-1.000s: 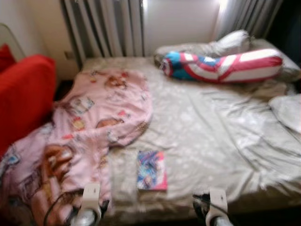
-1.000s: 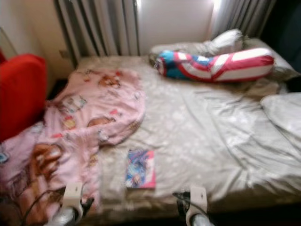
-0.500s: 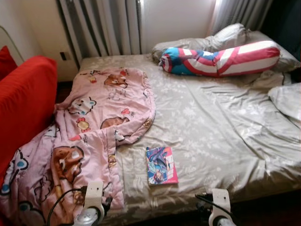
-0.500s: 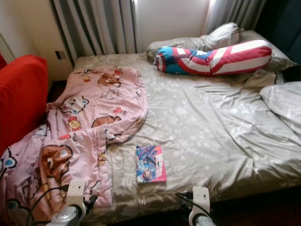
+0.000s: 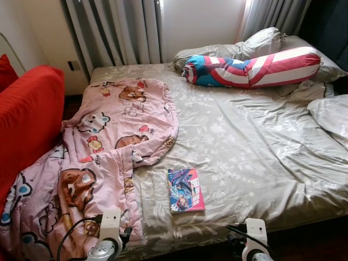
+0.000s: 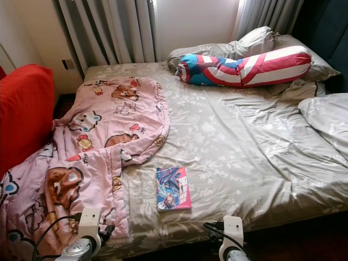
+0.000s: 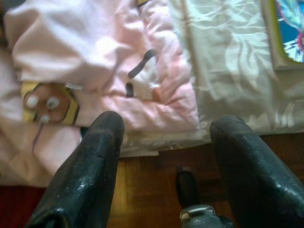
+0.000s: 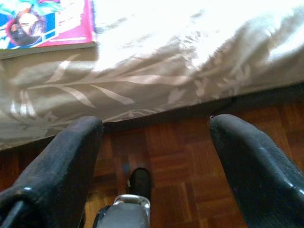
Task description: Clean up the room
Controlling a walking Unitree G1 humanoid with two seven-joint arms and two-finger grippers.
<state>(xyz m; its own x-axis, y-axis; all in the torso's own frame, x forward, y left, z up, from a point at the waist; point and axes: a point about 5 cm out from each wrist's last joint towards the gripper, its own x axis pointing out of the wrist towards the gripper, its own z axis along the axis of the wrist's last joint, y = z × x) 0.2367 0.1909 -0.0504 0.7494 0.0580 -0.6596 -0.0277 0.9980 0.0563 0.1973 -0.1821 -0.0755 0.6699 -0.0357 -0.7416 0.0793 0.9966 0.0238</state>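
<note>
A thin book (image 5: 186, 190) with a blue and pink cover lies flat on the grey-beige floral bed sheet (image 5: 255, 152), near the bed's front edge. A pink cartoon blanket (image 5: 109, 147) is crumpled over the bed's left side and hangs off its front corner. My left gripper (image 7: 166, 126) is open, held low over the wooden floor in front of the blanket's hem (image 7: 156, 95). My right gripper (image 8: 154, 126) is also open, low before the bed's edge, with the book's corner (image 8: 47, 23) just beyond it. Neither holds anything.
A red, white and blue bolster pillow (image 5: 253, 68) and grey pillows (image 5: 255, 43) lie at the head of the bed. Another pale pillow (image 5: 331, 117) lies at the right edge. A red sofa (image 5: 27, 119) stands left of the bed. Curtains (image 5: 117, 30) hang behind. Parquet floor (image 8: 180, 166) lies below.
The view has sharpened and shifted slightly as the camera settled. The book, blanket and pillows lie where they were, and both grippers stay low and open.
</note>
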